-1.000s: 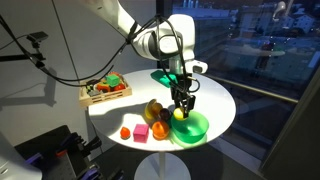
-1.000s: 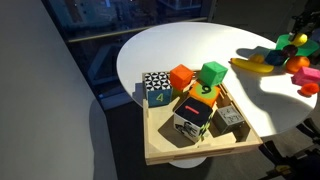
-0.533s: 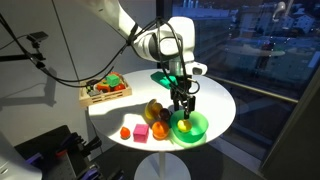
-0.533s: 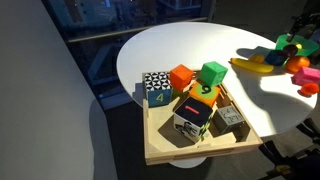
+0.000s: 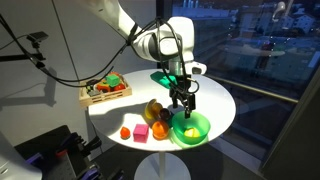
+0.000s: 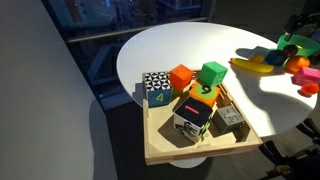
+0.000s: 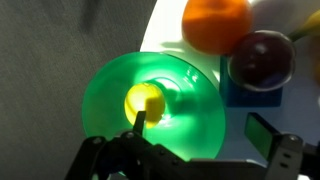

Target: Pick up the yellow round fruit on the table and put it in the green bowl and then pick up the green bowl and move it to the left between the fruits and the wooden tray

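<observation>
The yellow round fruit (image 7: 143, 100) lies inside the green bowl (image 7: 190, 120), left of its middle. In an exterior view the bowl (image 5: 199, 122) stands at the near right edge of the white table (image 5: 215, 98), with the fruit (image 5: 189, 131) in it. My gripper (image 5: 183, 100) hangs just above the bowl, open and empty. In the wrist view the gripper (image 7: 200, 125) is spread wide, and one finger (image 7: 140, 118) overlaps the fruit. The wooden tray (image 5: 92, 98) sits at the far left. The tray (image 6: 160, 150) shows close up in the other view.
Fruits lie beside the bowl: orange ball (image 5: 160, 129), dark red one (image 5: 166, 118), yellow-green long one (image 5: 152, 110), pinkish cube (image 5: 141, 131), small red-orange one (image 5: 125, 132). The tray holds several coloured blocks (image 6: 197, 100). A teal object (image 5: 160, 77) lies behind the gripper.
My gripper has opened wider above the bowl. The yellow fruit stays behind in the bowl, free of the fingers.
</observation>
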`<control>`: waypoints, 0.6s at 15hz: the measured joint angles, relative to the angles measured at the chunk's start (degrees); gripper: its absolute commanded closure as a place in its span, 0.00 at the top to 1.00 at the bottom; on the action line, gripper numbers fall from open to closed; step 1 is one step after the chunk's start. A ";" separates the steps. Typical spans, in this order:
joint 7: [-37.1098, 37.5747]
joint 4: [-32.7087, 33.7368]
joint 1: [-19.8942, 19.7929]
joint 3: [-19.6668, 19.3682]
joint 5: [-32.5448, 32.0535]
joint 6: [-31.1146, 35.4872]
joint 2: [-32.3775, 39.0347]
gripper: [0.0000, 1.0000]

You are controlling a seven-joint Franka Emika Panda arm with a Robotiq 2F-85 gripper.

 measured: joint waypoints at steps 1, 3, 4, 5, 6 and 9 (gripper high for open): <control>0.00 0.00 0.09 0.14 0.00 0.06 0.00 1.00; -0.01 0.00 0.37 0.50 0.00 0.32 0.00 1.00; -0.01 0.00 0.53 0.74 0.00 0.53 0.00 1.00; -0.02 -0.01 0.69 0.95 0.00 0.78 0.00 1.00; -0.04 -0.03 0.82 1.18 0.00 1.11 0.00 1.00; -0.13 -0.16 1.19 1.56 0.00 2.34 0.21 1.00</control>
